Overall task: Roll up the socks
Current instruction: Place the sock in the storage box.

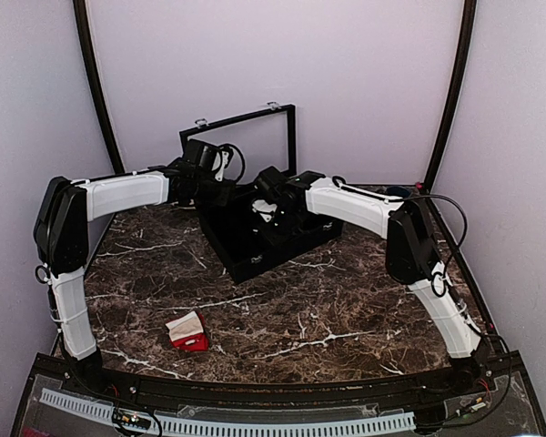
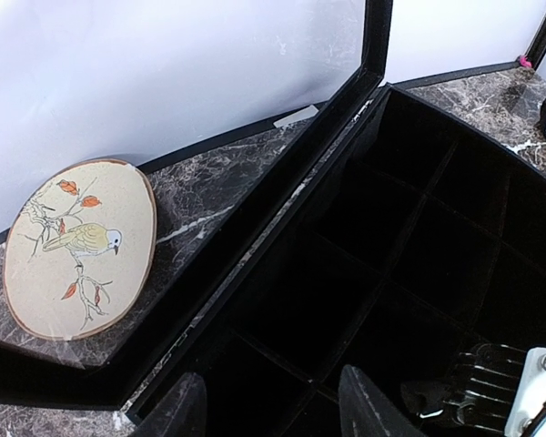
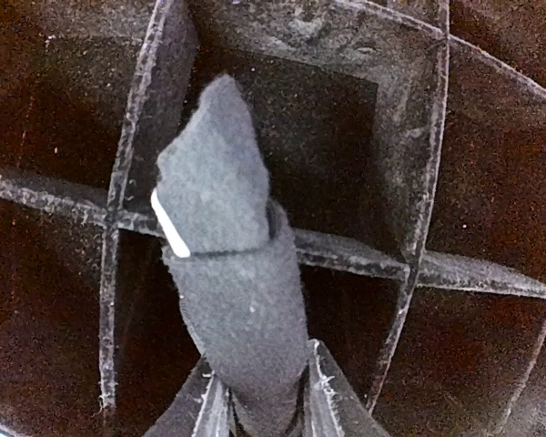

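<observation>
The socks [image 1: 189, 332] lie over the case's dividers, already rolled. My left gripper [image 2: 271, 391] hangs released and empty above the case [image 2: 282, 209], out of the way. My right gripper [image 3: 259, 364] flanks the grey roll [image 3: 227, 255] laid over the dividers. Clamped or freed, I cannot tell.

Grey cloth socks [image 1: 188, 332], glossy marble-look table [image 1: 346, 309]

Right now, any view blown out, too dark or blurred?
Top external: even light, black case interior crushed to black. Left wrist: white wall glares, near fingers blurred, plate sharp. Right wrist: dim, grainy, reddish cast; dark fabric roll readable.
</observation>
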Controlling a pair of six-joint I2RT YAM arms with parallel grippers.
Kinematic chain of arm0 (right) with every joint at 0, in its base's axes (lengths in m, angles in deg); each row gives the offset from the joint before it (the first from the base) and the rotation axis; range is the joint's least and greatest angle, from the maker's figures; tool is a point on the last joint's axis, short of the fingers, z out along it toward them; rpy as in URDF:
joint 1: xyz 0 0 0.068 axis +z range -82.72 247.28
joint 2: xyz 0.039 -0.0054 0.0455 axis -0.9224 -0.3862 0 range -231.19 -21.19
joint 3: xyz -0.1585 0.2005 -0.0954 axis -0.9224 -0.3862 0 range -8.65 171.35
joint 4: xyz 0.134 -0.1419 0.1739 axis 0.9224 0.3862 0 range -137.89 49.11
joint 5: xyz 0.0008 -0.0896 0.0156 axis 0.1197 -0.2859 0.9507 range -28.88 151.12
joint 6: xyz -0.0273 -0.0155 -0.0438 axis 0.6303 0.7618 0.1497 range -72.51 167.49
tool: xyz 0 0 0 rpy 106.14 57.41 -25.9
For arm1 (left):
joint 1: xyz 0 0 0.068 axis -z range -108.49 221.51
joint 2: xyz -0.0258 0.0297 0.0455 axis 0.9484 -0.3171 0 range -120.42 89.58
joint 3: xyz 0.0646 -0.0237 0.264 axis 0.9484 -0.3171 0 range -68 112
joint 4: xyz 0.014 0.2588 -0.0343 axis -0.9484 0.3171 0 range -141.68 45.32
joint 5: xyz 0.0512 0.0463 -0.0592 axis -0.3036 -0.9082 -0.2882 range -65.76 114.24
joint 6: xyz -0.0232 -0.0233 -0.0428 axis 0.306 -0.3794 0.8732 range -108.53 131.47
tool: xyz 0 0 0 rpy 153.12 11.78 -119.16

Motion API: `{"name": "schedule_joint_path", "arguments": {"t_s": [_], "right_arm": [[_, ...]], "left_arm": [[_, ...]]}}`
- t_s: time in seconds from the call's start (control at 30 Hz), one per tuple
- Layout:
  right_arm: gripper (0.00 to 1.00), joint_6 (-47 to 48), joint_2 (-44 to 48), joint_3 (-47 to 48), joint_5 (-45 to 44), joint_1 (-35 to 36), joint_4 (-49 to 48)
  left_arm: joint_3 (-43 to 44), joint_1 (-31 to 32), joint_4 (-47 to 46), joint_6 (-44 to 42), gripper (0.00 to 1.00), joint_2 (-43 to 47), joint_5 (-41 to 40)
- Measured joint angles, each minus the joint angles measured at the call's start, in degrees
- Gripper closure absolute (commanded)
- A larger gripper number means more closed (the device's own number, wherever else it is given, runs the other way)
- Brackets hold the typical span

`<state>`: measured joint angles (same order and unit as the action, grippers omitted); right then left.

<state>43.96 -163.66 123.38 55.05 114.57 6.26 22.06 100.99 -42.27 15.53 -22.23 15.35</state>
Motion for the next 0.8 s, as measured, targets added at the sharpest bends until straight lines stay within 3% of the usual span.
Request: {"name": "schedule_joint_path", "arguments": {"t_s": [0.13, 0.37, 0.8], "right_arm": [[0.7, 0.0, -0.1, -0.1, 0.0, -0.1, -0.2], [0.56, -0.7, 1.6, -3.1, -0.5, -0.3, -2.3], [0.52, -1.6, 4.9, -8.3, 0.2, -0.3, -3.2]], "left_arm": [[0.0, 0.0, -0.3, 0.0, 0.47, 0.0, 0.2], [0.0, 0.0, -0.4, 0.0, 0.47, 0.0, 0.5], [0.0, 0.0, -0.4, 0.2, 0.47, 0.0, 0.9]]}}
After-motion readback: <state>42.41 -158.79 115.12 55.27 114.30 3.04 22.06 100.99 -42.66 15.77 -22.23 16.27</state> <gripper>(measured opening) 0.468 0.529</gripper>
